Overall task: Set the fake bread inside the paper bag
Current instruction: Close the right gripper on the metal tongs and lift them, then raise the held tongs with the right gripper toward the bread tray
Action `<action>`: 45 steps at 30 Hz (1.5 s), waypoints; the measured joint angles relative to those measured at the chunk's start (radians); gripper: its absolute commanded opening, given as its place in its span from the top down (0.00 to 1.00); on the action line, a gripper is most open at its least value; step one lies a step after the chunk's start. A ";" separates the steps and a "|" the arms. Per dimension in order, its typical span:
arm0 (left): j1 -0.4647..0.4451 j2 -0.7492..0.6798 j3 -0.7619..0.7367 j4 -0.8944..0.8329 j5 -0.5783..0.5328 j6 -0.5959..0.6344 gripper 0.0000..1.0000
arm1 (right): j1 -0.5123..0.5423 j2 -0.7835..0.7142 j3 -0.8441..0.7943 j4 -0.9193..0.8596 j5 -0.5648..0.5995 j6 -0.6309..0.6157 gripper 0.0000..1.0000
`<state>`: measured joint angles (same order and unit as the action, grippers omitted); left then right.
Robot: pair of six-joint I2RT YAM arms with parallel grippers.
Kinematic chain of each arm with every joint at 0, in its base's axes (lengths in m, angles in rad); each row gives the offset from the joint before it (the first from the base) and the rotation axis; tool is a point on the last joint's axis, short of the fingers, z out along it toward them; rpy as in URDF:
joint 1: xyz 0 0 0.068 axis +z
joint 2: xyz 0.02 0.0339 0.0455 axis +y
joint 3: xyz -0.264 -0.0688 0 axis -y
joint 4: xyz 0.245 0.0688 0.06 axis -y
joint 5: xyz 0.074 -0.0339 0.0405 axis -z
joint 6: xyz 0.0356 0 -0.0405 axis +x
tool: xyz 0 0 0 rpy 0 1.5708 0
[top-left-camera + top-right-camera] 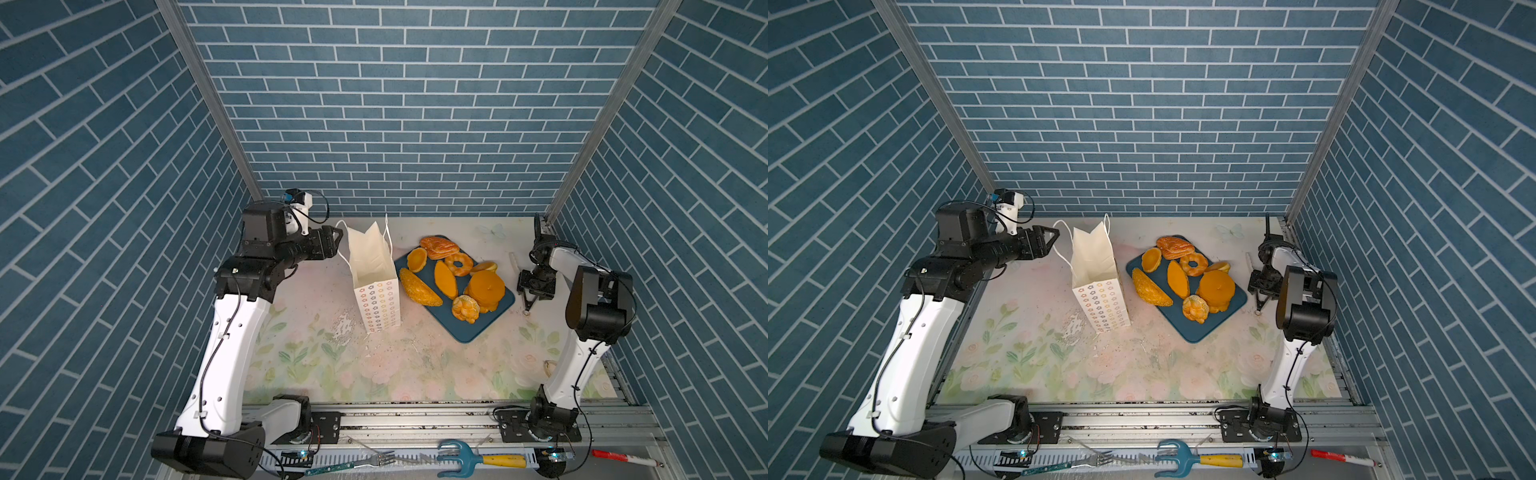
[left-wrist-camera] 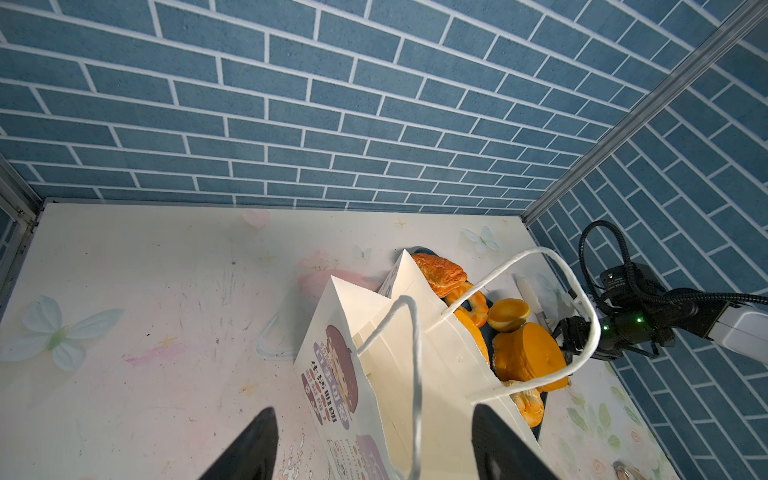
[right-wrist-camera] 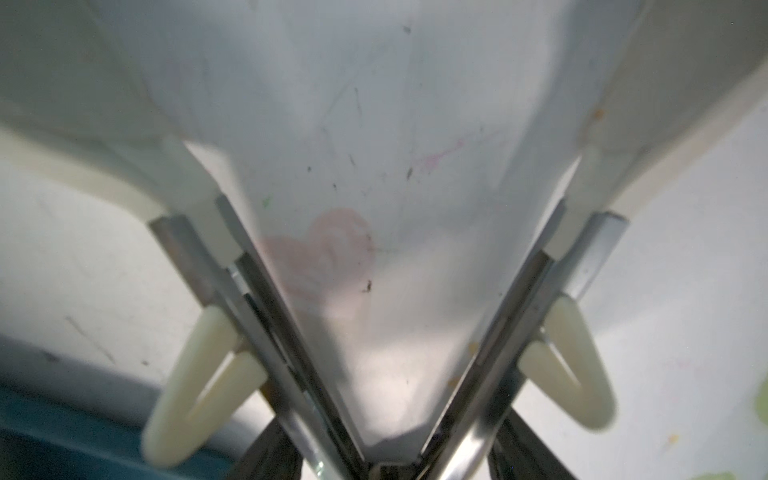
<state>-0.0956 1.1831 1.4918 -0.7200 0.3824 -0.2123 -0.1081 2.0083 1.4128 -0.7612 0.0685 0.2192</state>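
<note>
Nothing is bagged yet: the bread [image 1: 486, 286] all lies on the tray [image 1: 469, 328] beside the upright bag [image 1: 376, 291], the left hand [image 1: 338, 243] spread open at its handle [image 2: 417, 374], the right hand [image 1: 534, 286] gripping tongs [image 3: 270, 307] beside the tray.

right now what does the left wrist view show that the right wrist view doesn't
Only the left wrist view: the paper bag with its cartoon print and cord handles, the fake bread behind it, the open left pincer near a handle, and the right pincer beyond. Only the right wrist view: a close, blurred metal V with cream loops. Both: the pale printed tabletop.
</note>
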 measured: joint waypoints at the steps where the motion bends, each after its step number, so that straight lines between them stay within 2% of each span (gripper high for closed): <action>1: 0.000 0.000 0.000 0.000 0.000 0.000 0.25 | 0.001 0.000 0.000 0.000 0.000 0.001 0.37; 15: 0.000 -0.013 0.000 -0.002 -0.018 0.000 0.25 | 0.003 0.008 0.014 -0.018 0.000 0.039 0.33; 24: 0.000 -0.037 0.000 -0.010 -0.027 0.000 0.25 | 0.003 0.012 0.019 -0.021 -0.003 0.047 0.44; 30: 0.000 -0.043 0.000 -0.019 -0.044 0.000 0.25 | 0.003 -0.001 0.009 -0.016 0.012 0.053 0.46; 37: 0.000 -0.043 0.000 -0.023 -0.064 -0.001 0.25 | 0.006 -0.140 0.000 -0.024 0.024 0.037 0.46; 45: 0.000 -0.047 0.000 -0.023 -0.074 -0.001 0.25 | 0.021 -0.249 0.065 -0.076 0.037 -0.001 0.45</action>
<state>-0.0956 1.1358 1.4918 -0.7429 0.3088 -0.2134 -0.0875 1.7596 1.4780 -0.8375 0.1051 0.2184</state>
